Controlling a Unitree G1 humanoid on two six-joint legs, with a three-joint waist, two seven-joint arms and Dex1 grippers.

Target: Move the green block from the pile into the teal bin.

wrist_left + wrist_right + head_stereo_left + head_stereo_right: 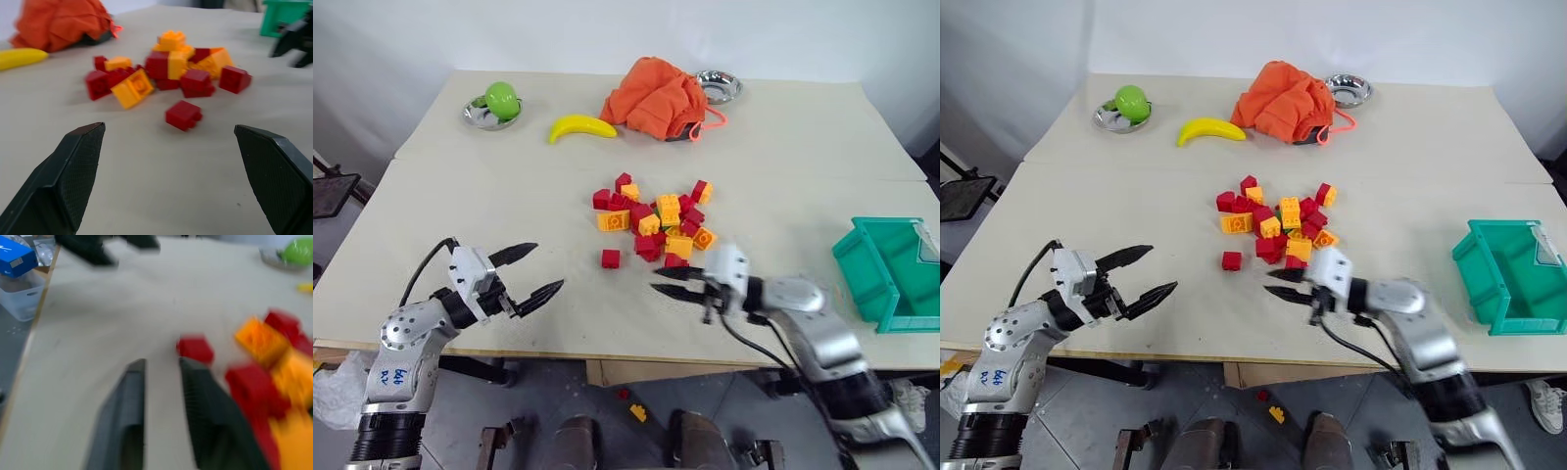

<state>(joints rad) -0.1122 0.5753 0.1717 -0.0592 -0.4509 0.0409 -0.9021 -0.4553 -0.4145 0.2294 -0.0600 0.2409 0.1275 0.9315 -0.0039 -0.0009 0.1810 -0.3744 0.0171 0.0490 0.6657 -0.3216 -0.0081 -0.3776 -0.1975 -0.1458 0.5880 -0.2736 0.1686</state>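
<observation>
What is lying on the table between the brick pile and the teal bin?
Nothing visible: the table between the pile and the teal bin is bare. The right gripper hovers at the pile's near edge.

1. Both arms are silver-grey metal with rounded joint housings and black segments nearer the body.
2. Each wrist carries a white boxy block.
3. The left claw (536, 271) and right claw (668, 281) each have two black, tapering, pointed fingers (73, 171) with finely textured inner faces.
4. A black cable loops along each forearm.
5. Blue handwriting marks the left upper arm.
</observation>
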